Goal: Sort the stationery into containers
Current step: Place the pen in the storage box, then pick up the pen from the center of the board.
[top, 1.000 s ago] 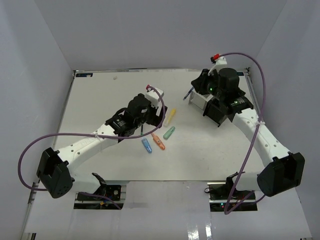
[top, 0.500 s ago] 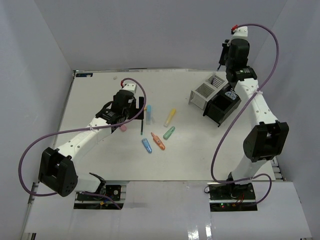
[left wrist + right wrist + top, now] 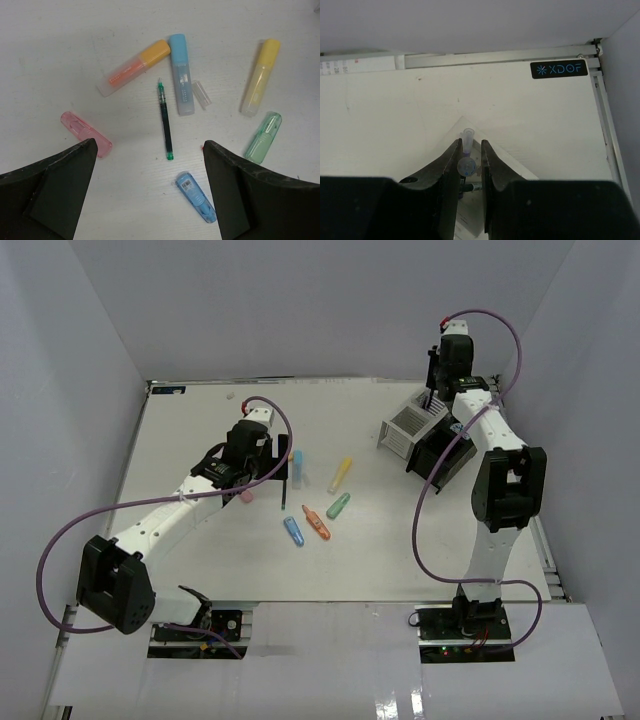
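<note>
Several markers lie mid-table: light blue (image 3: 297, 468), yellow (image 3: 340, 475), green (image 3: 338, 505), orange (image 3: 316, 523), blue (image 3: 293, 531), pink (image 3: 245, 497). My left gripper (image 3: 266, 456) hovers over them, open and empty (image 3: 149, 150). Below it are a thin green pen (image 3: 166, 121), a second orange marker (image 3: 134, 67), the light blue marker (image 3: 180, 75) and the pink one (image 3: 86, 134). My right gripper (image 3: 433, 390) is shut (image 3: 469, 142) on a purple pen with a clear cap (image 3: 468, 136), above the far corner of the white organiser (image 3: 408, 426). The black organiser (image 3: 440, 457) stands beside it.
A loose clear cap (image 3: 201, 95) lies by the light blue marker. Another dark pen (image 3: 472, 187) lies inside the white organiser. White walls close the table at the back and sides; a metal rail (image 3: 495, 57) runs along the far edge.
My right arm came down from over the organisers with the purple pen, swung to the back, and now holds it at the white organiser's far corner. My left gripper drew back left, then stayed still.
</note>
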Action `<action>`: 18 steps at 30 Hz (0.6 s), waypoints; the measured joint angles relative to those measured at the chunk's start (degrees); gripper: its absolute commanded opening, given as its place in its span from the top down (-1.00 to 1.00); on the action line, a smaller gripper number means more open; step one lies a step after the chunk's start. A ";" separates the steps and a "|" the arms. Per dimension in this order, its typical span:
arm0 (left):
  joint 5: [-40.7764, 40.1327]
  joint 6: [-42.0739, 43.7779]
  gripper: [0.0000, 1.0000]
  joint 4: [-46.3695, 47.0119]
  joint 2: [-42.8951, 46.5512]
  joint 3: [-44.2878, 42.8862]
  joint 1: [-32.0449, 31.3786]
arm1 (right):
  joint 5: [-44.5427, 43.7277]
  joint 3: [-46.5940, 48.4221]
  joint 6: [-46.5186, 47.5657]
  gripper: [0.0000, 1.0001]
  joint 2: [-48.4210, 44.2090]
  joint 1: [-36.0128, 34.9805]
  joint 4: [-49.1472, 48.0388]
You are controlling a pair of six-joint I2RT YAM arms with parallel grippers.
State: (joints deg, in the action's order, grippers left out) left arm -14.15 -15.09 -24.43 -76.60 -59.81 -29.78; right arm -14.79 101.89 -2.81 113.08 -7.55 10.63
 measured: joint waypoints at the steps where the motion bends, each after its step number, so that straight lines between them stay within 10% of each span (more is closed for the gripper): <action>1: 0.00 0.00 -0.96 0.00 0.00 0.00 0.00 | 0.17 0.00 -0.02 0.46 0.85 0.00 0.02; 6: 0.04 0.00 -0.96 0.00 0.00 0.00 0.11 | 1.44 -0.13 -0.44 -0.55 2.27 0.00 0.87; 18: 1.55 -0.59 -0.96 0.00 -0.31 0.00 0.85 | 6.12 -9.46 -1.16 -0.93 -16.22 -0.02 3.91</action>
State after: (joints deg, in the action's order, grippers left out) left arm -12.60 -15.68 -24.43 -76.90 -59.81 -28.93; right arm -8.67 92.42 -3.97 96.86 -7.57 14.55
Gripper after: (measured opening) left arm 0.979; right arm 0.984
